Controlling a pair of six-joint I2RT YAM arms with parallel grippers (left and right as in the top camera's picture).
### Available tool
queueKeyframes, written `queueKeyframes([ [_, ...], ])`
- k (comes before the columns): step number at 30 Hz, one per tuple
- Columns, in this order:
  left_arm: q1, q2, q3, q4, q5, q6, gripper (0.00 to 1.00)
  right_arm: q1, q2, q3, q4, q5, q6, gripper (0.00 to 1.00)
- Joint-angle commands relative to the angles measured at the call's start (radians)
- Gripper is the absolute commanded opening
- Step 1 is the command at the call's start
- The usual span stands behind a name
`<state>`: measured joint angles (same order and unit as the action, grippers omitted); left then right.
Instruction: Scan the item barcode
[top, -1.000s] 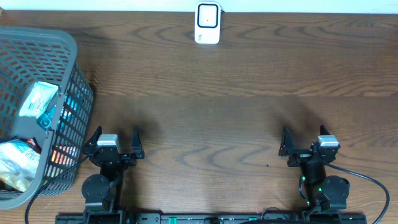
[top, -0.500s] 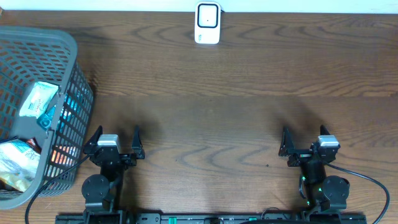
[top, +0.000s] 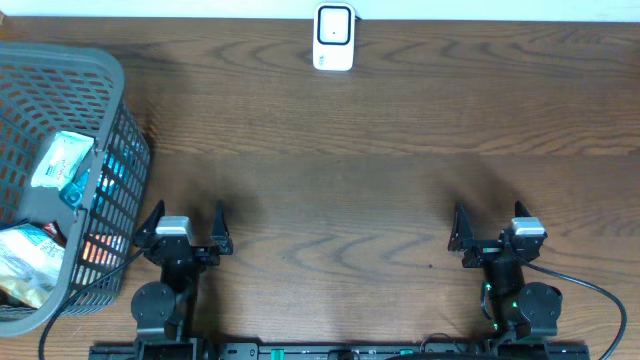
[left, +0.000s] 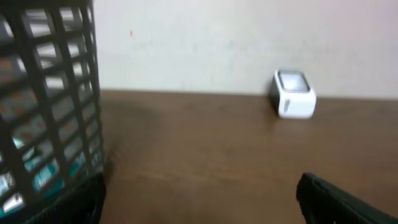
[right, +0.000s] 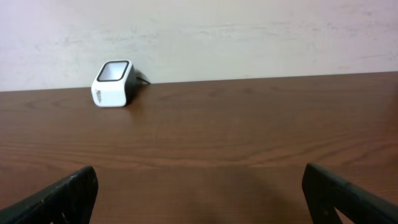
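Note:
The white barcode scanner stands at the table's far edge, near the middle; it also shows in the left wrist view and the right wrist view. Packaged items lie in the grey basket at the left: a white packet and a crinkled bag. My left gripper rests open at the front left, just right of the basket. My right gripper rests open at the front right. Nothing lies between either pair of fingers.
The basket's mesh wall fills the left side of the left wrist view, close to the left finger. A pale wall runs behind the table's far edge. Bare brown wood lies between the grippers and the scanner.

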<state>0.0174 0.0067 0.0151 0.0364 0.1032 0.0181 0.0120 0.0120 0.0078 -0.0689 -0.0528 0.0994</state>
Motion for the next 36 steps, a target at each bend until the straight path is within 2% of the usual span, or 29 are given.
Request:
queueKeyframes([
  [1,-0.003,-0.003,0.008,0.033,0.013,-0.076,0.98,0.008,-0.004,-0.002,-0.002,0.002,0.012,0.99],
  [10,-0.003,-0.003,0.069,0.033,0.168,-0.253,0.98,0.008,-0.004,-0.002,-0.002,0.002,0.012,0.99],
  [21,-0.003,0.051,0.187,0.033,0.204,-0.305,0.98,0.008,-0.004,-0.002,-0.002,0.002,0.012,0.99],
  [29,-0.003,0.264,0.396,0.022,0.253,-0.308,0.98,0.008,-0.004,-0.002,-0.002,0.002,0.012,0.99],
  [36,-0.003,0.580,0.784,-0.143,0.294,-0.304,0.98,0.008,-0.004,-0.002,-0.002,0.002,0.012,0.99],
])
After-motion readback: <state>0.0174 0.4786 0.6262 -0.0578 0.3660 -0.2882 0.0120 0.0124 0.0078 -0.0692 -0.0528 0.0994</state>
